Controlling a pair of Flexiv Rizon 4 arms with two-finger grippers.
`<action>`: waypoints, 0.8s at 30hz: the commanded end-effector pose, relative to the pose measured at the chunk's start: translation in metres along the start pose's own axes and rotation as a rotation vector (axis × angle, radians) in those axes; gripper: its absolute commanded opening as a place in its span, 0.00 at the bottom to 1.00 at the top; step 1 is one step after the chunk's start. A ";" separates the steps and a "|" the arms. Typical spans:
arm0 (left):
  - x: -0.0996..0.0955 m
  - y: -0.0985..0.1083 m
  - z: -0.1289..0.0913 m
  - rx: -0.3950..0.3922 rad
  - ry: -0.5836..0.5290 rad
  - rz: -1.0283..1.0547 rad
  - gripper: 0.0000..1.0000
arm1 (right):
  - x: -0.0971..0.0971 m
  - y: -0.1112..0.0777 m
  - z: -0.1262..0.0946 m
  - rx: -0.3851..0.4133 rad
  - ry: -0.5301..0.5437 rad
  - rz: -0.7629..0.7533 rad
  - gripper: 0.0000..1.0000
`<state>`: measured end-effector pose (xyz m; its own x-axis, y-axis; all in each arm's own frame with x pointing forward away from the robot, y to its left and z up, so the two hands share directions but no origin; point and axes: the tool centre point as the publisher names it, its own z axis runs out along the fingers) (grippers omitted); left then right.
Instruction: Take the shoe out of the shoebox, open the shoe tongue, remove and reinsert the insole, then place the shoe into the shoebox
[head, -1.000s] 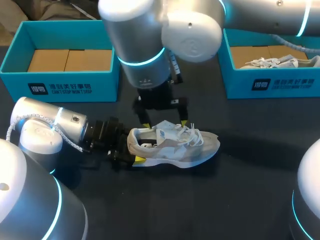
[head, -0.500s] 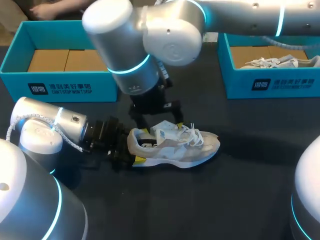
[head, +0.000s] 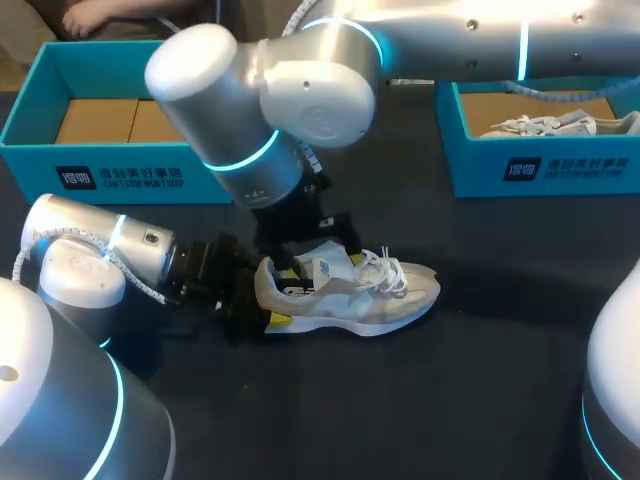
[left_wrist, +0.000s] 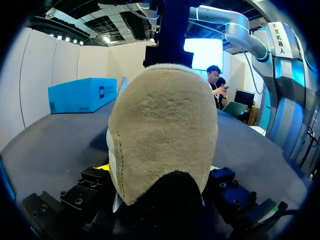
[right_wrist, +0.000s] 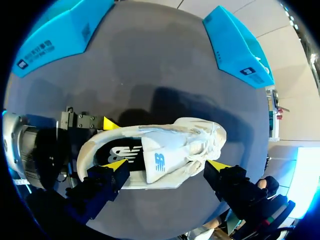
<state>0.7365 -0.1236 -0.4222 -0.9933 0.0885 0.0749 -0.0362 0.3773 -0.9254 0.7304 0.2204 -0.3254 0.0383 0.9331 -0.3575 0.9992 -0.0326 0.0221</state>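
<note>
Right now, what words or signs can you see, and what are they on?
Left shoebox: white logo and a line of small letters on its front; brand print, left unread.
Right shoebox: the same print on its front.
Tongue of the shoe: a blue letter logo, a brand mark.
Insole: a white letter logo, the same mark.

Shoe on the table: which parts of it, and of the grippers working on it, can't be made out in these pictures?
- Left wrist view: the shoe, seen heel-on, fills the picture and hides its own laces and toe.
- Right wrist view: the tongue covers the front of the insole.
- Head view: the heel hides the far side of the left gripper.
</note>
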 end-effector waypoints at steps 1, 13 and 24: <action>0.000 0.001 0.001 -0.004 0.003 -0.001 0.00 | 0.009 -0.007 0.008 -0.013 -0.042 0.059 1.00; 0.000 0.001 0.001 -0.004 0.003 -0.001 0.00 | 0.009 -0.006 0.034 -0.009 -0.064 0.093 1.00; 0.000 0.001 0.001 -0.004 0.003 -0.001 0.00 | -0.010 0.000 0.045 0.024 -0.121 0.099 1.00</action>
<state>0.7365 -0.1236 -0.4222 -0.9933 0.0885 0.0749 -0.0361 0.3774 -0.9254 0.7332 0.1961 -0.3643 0.0403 0.8871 -0.4597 0.9989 -0.0465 -0.0023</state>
